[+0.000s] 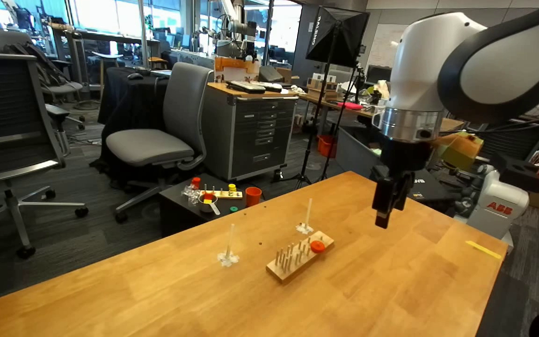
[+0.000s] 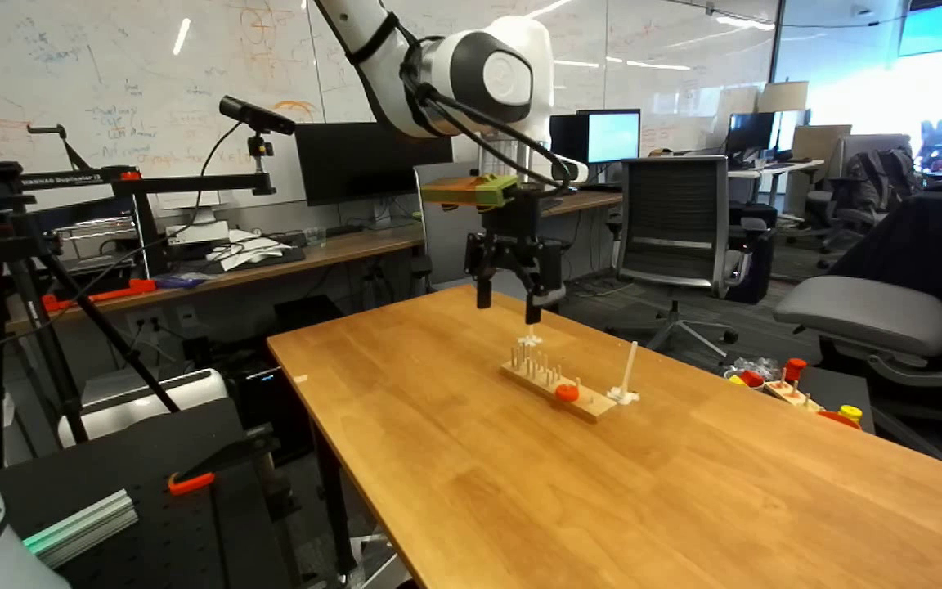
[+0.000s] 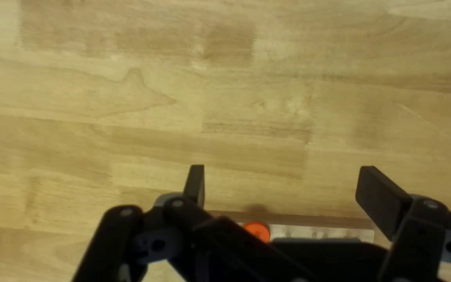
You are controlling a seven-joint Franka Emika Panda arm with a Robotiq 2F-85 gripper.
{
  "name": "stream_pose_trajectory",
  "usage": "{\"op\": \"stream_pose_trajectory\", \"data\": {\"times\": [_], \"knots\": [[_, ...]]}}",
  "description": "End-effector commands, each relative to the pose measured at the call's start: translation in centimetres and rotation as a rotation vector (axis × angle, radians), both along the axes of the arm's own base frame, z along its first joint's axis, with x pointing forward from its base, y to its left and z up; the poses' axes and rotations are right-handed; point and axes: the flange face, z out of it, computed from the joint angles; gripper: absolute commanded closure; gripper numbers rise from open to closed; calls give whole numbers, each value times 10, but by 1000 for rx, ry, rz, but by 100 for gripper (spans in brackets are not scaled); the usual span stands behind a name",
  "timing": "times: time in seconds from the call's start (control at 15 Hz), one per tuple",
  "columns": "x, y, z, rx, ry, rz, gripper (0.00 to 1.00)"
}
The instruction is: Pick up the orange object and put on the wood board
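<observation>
Scribbled white wall panels (image 2: 217, 74) stand behind the black two-fingered gripper (image 2: 509, 307) in an exterior view. Under the gripper spreads a light-brown wooden tabletop (image 2: 438, 483). The gripper hangs well above this surface, its fingers (image 2: 483, 296) spread wide and holding nothing. Lower than the fingers lies a long pale wooden board (image 2: 599, 409) set with upright wooden pegs (image 2: 518, 357); a round orange disc (image 2: 567, 393) rests on it, well apart from the gripper. Whether a peg runs through the disc cannot be told.

In an exterior view, the white robot arm (image 1: 419, 61) presents the gripper nearly edge-on, so its gap cannot be judged there. Behind it stand a dark-grey drawer cabinet (image 1: 260, 145) and a black softbox lamp (image 1: 349, 42). Two thin pale dowels (image 1: 229, 241) on crumpled white bases (image 1: 227, 260) rise near the board, lower than the gripper.

In the wrist view, the fingers reach in from the bottom edge, far apart, tabletop showing between them. The disc and a strip of the board show low in that gap, partly hidden by the gripper itself.
</observation>
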Motion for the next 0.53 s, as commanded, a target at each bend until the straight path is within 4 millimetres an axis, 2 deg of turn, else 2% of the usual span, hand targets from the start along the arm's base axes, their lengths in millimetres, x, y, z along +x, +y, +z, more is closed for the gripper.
{"op": "stream_pose_trajectory", "data": {"times": [0.0,0.2,0.47], "knots": [[-48,-15,21,-13,20,9,0],[-68,-24,28,-3,47,5,0],[-79,-31,36,1,48,14,0]]}}
